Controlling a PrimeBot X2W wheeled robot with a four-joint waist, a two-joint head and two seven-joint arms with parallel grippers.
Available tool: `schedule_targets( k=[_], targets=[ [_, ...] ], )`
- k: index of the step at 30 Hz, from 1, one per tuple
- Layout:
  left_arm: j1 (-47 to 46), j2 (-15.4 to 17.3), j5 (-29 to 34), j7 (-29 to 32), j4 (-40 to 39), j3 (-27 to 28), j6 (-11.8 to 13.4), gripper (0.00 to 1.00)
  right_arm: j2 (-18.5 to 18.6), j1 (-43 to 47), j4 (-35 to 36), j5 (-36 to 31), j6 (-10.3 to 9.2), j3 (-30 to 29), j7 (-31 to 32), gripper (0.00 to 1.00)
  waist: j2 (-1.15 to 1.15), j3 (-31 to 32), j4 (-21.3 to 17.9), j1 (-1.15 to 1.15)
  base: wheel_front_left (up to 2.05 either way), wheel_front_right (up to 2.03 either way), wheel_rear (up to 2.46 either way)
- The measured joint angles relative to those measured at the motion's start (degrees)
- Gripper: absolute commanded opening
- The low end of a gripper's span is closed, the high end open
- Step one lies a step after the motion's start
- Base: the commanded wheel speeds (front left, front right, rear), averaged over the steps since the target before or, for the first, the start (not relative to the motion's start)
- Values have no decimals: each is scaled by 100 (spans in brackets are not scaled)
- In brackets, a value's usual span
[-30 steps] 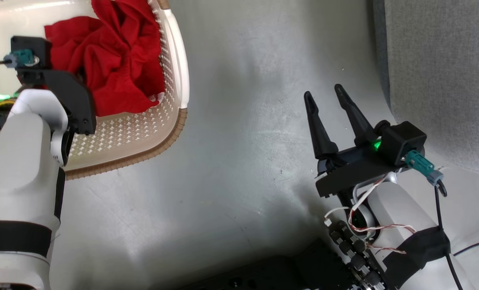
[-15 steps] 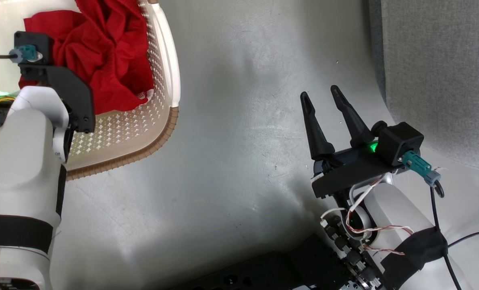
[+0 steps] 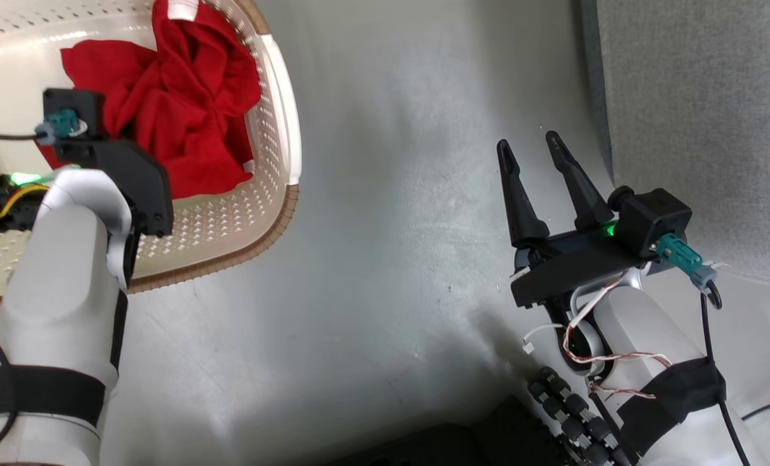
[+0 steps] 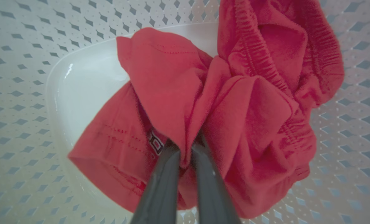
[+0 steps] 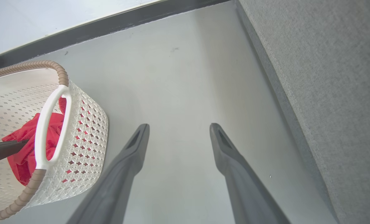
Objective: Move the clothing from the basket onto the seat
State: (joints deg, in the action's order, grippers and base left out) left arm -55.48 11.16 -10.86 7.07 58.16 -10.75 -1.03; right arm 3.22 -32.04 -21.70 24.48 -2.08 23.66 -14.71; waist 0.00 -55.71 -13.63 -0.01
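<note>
Left wrist view: left fingers (image 4: 167,168) clamped on the clothing (image 4: 250,102) in the basket (image 4: 23,77); right wrist view: right fingers (image 5: 132,149) spread apart.

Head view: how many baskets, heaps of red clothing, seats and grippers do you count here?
Basket: 1
Red clothing, one heap, pieces not separable: 1
Seat: 1
Grippers: 2 (left gripper, right gripper)
Total: 5
</note>
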Motion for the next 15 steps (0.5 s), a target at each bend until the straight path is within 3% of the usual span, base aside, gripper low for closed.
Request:
schedule_targets(
  k=[15],
  targets=[
    [475, -296, -280, -944, 87, 116, -157, 0, 1, -19, -280, -103, 43, -204, 0, 100, 0, 777, 145, 0, 0, 0, 0]
  ],
)
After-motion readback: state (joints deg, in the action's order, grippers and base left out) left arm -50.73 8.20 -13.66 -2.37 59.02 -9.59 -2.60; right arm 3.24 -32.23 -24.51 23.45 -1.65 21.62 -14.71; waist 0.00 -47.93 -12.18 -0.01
